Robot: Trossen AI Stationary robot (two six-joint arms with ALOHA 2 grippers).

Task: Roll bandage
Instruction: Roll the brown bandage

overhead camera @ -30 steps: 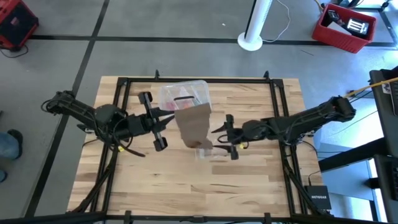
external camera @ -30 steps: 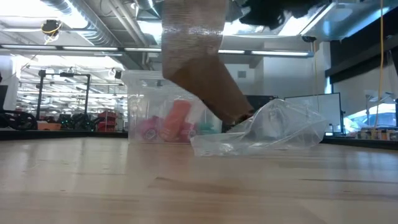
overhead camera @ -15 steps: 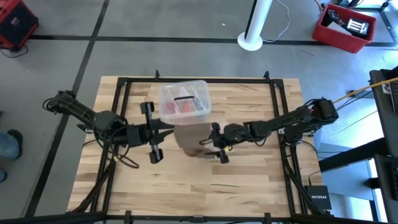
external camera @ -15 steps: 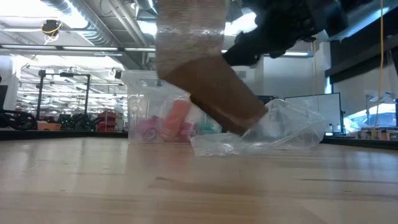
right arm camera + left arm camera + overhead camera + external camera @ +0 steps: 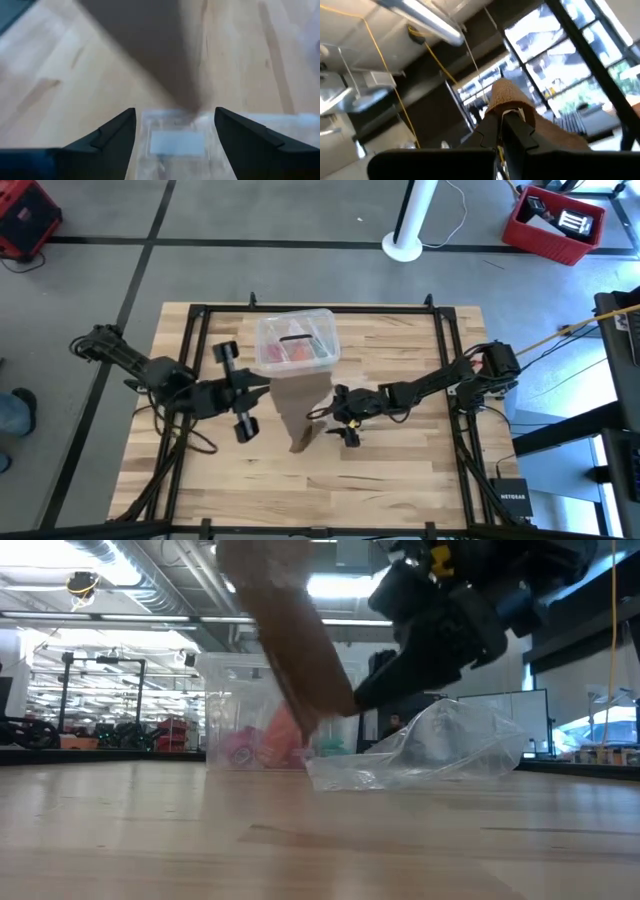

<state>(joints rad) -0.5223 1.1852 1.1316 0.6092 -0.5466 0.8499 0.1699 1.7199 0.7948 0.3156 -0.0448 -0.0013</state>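
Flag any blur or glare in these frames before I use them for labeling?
Low view: the bandage is smeared and soft, ceiling lights glare behind it. Left wrist view: bright windows wash out the background; the left gripper is sharp, shut on the bandage. Right wrist view: everything past the open right gripper is soft. High view: evenly lit, clean.

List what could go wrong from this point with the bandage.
1. The left pincer, shut on one end of the bandage, holds it hanging; a weak pinch could let the soft strip slip out.
2. The right pincer is open at the strip's lower end, right over the clear plastic bag; closing there might catch the bag too.
3. The plastic box stands close behind and could get knocked.
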